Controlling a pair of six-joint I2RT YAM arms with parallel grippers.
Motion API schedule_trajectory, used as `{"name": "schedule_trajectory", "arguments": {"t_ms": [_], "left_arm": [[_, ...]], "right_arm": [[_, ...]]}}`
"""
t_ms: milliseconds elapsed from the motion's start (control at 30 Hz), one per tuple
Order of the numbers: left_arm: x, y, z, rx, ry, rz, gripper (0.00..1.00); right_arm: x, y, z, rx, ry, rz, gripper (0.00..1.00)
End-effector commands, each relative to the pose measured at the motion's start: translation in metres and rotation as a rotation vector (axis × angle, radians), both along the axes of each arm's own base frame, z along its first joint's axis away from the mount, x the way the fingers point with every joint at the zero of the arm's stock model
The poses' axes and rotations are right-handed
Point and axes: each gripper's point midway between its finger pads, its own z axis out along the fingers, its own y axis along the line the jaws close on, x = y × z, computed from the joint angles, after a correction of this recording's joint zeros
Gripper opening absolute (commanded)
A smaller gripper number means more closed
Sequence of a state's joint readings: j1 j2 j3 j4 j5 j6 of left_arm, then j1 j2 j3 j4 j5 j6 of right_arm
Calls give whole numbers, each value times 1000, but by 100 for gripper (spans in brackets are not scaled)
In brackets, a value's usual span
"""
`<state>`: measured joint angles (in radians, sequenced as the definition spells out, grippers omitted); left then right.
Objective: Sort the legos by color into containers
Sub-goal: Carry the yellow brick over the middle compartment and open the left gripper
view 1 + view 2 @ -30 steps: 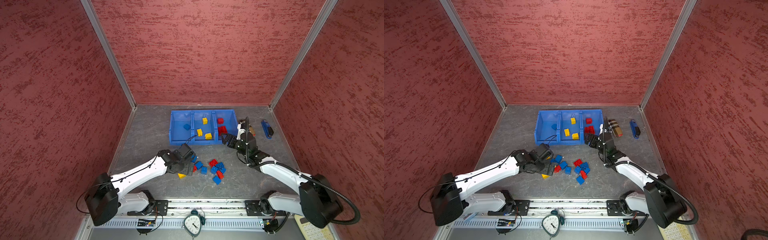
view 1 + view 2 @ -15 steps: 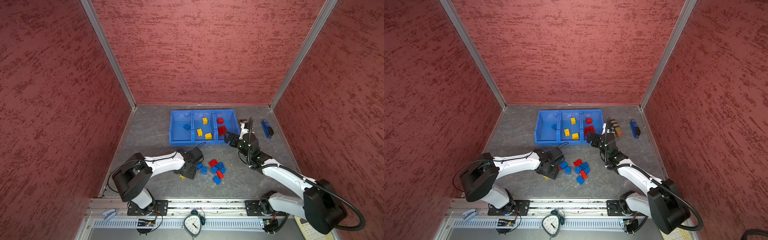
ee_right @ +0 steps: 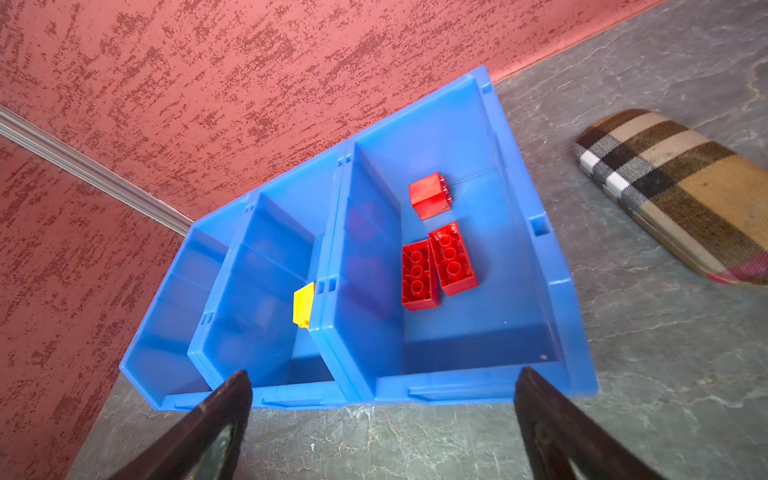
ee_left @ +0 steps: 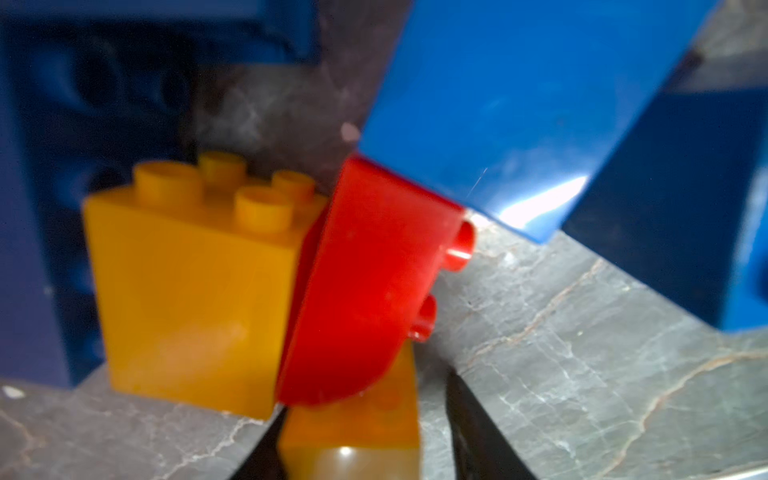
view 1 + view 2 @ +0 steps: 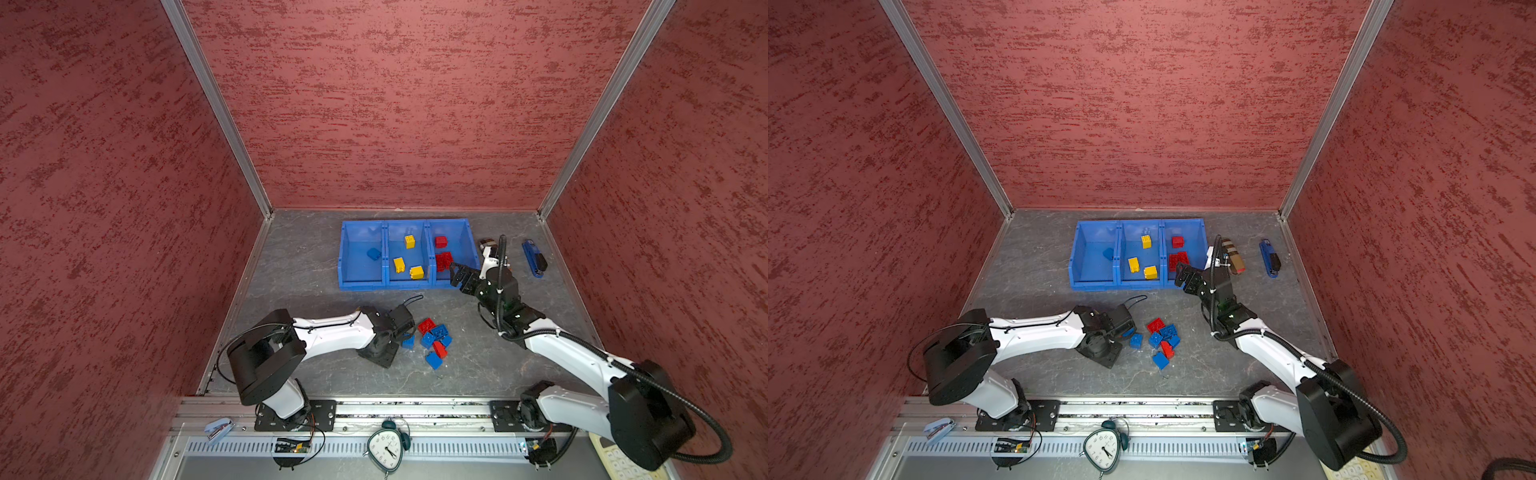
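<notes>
Left gripper point(image 4: 361, 415): comes down and narrows from wide open to half closed around a yellow brick point(image 4: 349, 440) lying between its fingers point(image 4: 478, 436), one side not yet touching, so begins a pickup bound for the bins point(image 5: 407, 284), well apart.

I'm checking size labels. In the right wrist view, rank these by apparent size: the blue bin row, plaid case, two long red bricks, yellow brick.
1. blue bin row
2. plaid case, cut off by the frame
3. long red bricks: alike, not ranked
4. yellow brick, partly hidden behind a bin wall
</notes>
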<state>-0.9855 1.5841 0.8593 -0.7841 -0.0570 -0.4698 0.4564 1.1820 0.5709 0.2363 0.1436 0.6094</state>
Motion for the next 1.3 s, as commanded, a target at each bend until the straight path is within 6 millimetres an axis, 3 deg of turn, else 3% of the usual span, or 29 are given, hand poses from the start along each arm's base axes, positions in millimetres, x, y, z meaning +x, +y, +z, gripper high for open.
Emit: {"name": "schedule_trajectory", "arguments": {"t_ms": [0, 100, 200, 267, 400, 533, 600, 767, 867, 967, 1133, 1267], "left_arm": [[11, 12, -3, 65, -73, 36, 40], [17, 4, 22, 24, -153, 18, 31], [34, -20, 76, -102, -289, -9, 28], [56, -33, 110, -192, -374, 12, 26], [130, -55, 156, -328, -526, 117, 27], [212, -73, 168, -328, -640, 198, 28], [247, -77, 163, -278, -679, 223, 27], [304, -88, 140, -204, -683, 249, 30], [321, -101, 128, -236, -658, 245, 37], [328, -112, 127, -263, -624, 254, 54], [311, -128, 159, -366, -634, 223, 83], [277, -127, 200, -447, -664, 184, 92]], "right_arm": [[2, 0, 0, -5, -3, -4, 99], [1, 4, 4, -9, -21, 22, 99], [0, 3, 13, -4, -49, 24, 99], [-1, 0, 19, -1, -73, 13, 99], [-6, -8, 24, 5, -96, -18, 99], [-9, -14, 23, 13, -84, -48, 99], [-10, -16, 20, 21, -69, -62, 99], [-14, -15, 17, 6, -58, -36, 99], [-16, -9, 16, -4, -47, 2, 99], [-18, -1, 14, -11, -35, 54, 99], [-25, 14, 2, -69, 23, 174, 99], [-29, 26, -14, -120, 103, 262, 99]]}}
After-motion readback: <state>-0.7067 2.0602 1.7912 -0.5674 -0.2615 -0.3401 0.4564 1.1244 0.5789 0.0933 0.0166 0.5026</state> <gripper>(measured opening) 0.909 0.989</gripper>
